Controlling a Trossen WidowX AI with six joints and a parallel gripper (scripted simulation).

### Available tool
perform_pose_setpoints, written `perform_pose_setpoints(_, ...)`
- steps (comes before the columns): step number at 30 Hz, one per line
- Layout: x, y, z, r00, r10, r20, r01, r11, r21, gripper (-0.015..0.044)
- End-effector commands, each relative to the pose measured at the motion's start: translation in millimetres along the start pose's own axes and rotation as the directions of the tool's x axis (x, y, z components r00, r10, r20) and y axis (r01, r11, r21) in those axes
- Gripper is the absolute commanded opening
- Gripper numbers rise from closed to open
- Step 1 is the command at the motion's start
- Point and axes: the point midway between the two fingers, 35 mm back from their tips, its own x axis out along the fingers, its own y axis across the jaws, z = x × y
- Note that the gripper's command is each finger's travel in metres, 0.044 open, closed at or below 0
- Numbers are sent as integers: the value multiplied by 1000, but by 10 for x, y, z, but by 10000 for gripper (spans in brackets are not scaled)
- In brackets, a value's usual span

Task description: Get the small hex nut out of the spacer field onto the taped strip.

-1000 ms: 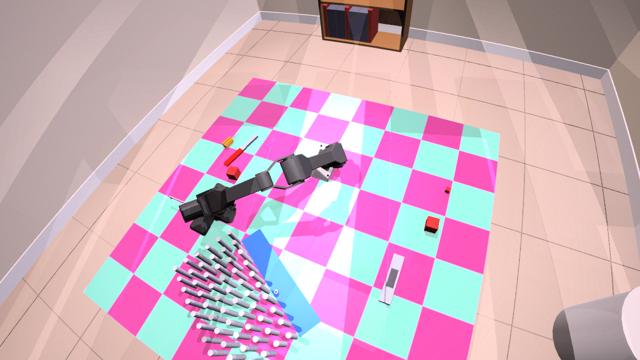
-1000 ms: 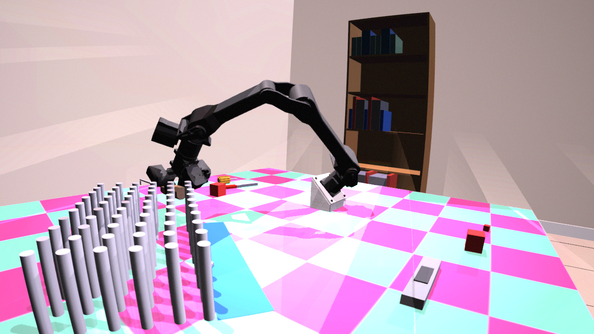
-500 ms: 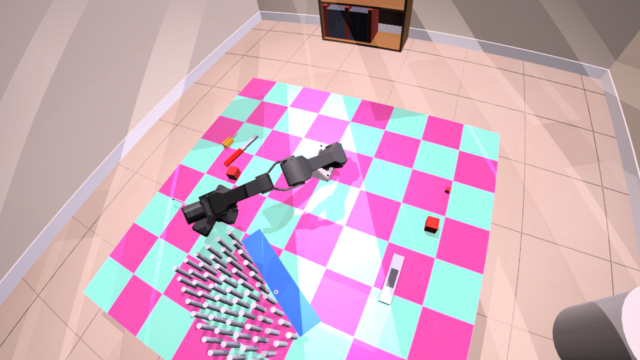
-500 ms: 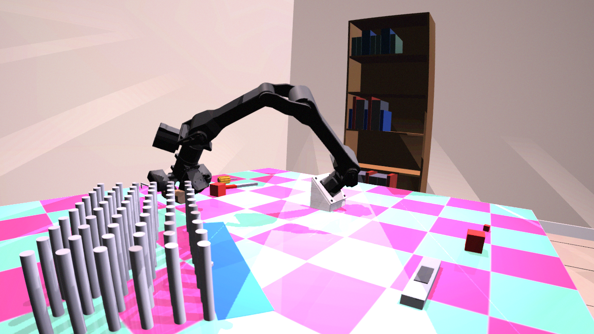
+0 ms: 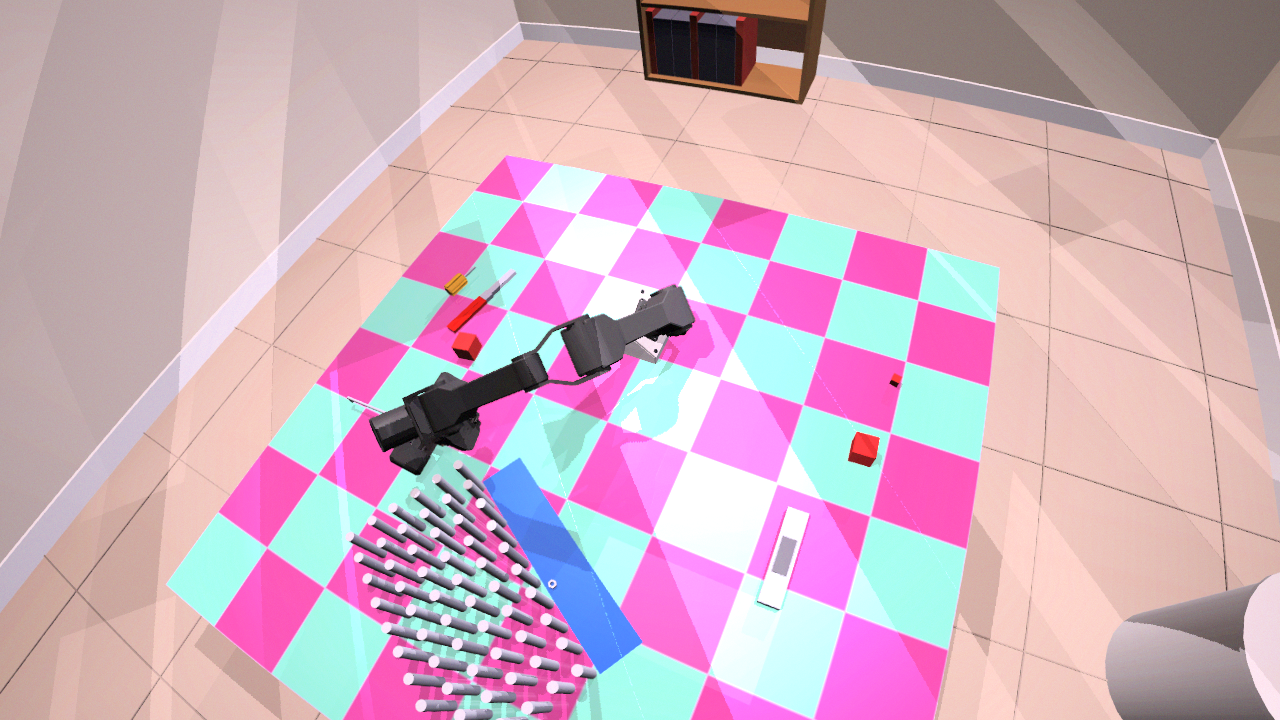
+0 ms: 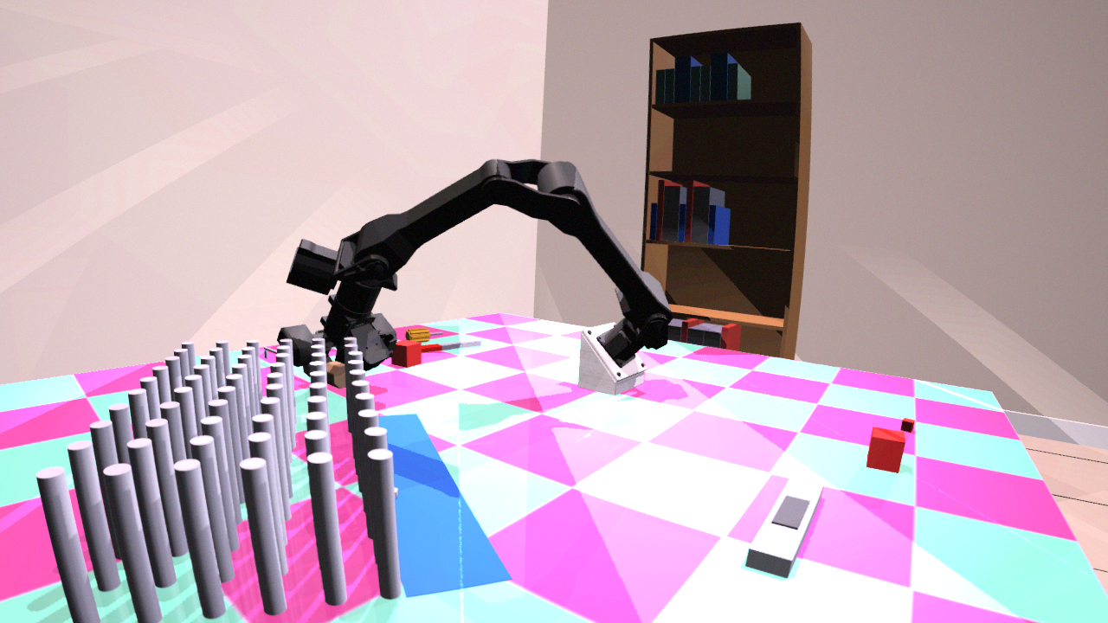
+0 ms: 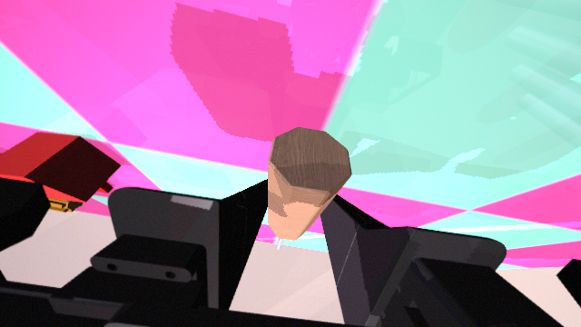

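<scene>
My gripper [image 5: 435, 445] [image 6: 334, 362] [image 7: 296, 189] is shut on the wooden handle of a hook tool [image 5: 360, 403] [image 6: 335, 375] [image 7: 310, 159]. It is low over the table, beyond the far end of the spacer field. The thin metal shaft points away from the field; its bent tip shows at the left in the exterior view. The nut [image 5: 552, 581] [image 6: 396, 491] lies on the blue strip [image 5: 590, 626] [image 6: 441, 542], near its edge on the spacer side. The grey spacers [image 5: 458, 643] [image 6: 325, 534] stand upright in rows. Whether the handle touches the table is unclear.
Beyond the gripper lie a red cube [image 5: 465, 346] [image 6: 406, 353] [image 7: 59, 154], a red-handled tool [image 5: 468, 313] and a yellow-handled tool [image 5: 456, 283] [image 6: 418, 334]. Across the table are a white-and-grey block [image 5: 785, 559] [image 6: 790, 512], a red cube [image 5: 863, 449] [image 6: 885, 449] and a tiny red cube [image 5: 895, 380].
</scene>
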Motion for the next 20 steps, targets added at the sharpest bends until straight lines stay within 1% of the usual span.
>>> perform_pose_setpoints(1,24,7,12,1000,-4,0,4,1000,8,0)
perform_pose_setpoints(3,37,11,24,1000,-4,0,4,1000,8,0)
perform_pose_setpoints(20,18,7,14,1000,0,0,0,1000,1,440)
